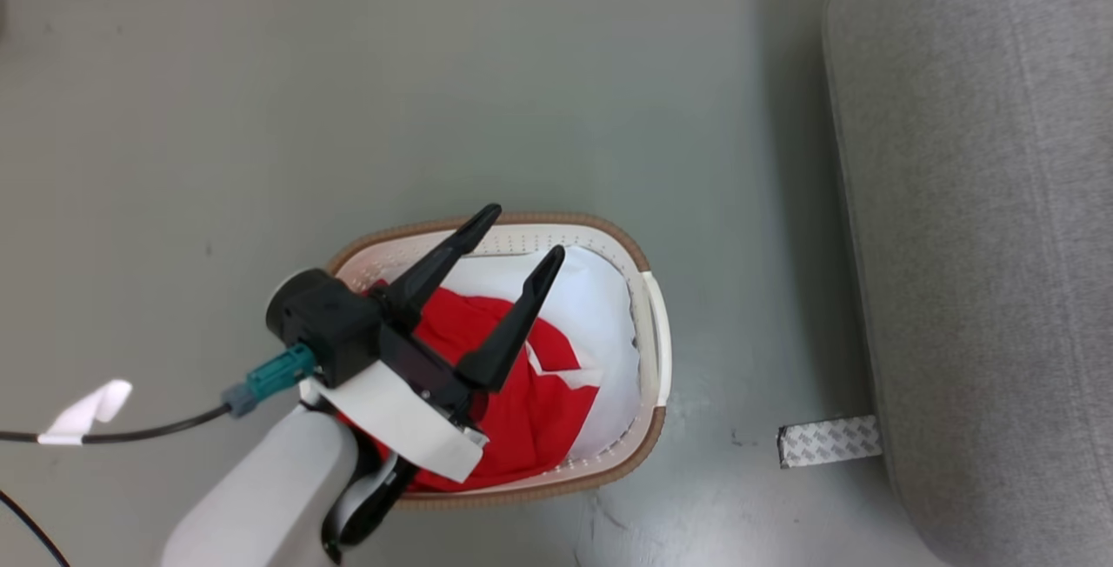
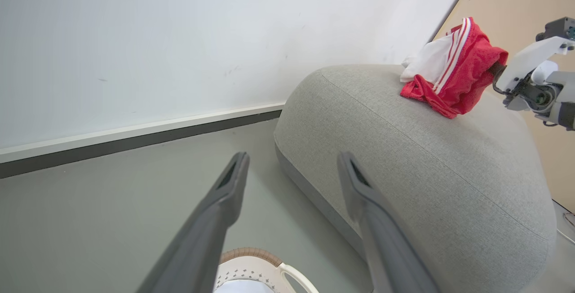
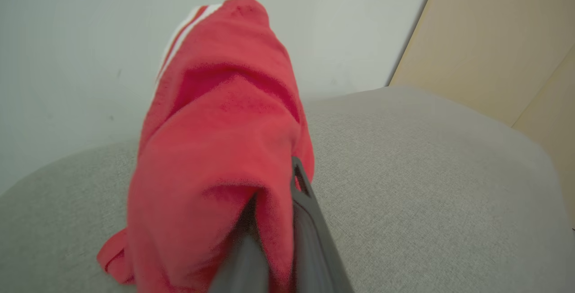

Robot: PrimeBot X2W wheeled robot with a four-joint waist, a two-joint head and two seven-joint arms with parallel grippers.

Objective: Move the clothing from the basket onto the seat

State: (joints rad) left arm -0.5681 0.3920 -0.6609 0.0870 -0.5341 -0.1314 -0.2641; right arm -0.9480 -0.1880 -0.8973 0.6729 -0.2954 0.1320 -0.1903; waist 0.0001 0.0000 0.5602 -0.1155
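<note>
Lower centre of the head view: left gripper (image 1: 525,231) spread over the basket (image 1: 648,323) of clothing (image 1: 522,410). The wrist views add the right gripper (image 3: 276,185) pinching a striped garment (image 2: 458,82) atop the seat (image 2: 404,171). Floor (image 1: 739,202) separates basket from seat edge.

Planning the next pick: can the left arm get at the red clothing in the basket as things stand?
Probably yes: the left gripper hangs open right over the basket, and nothing covers the red clothing in it.

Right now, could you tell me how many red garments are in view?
2. One red garment lies in the basket; a striped garment rests on the seat, pinched in the right gripper. White cloth in the basket may hide more.
</note>
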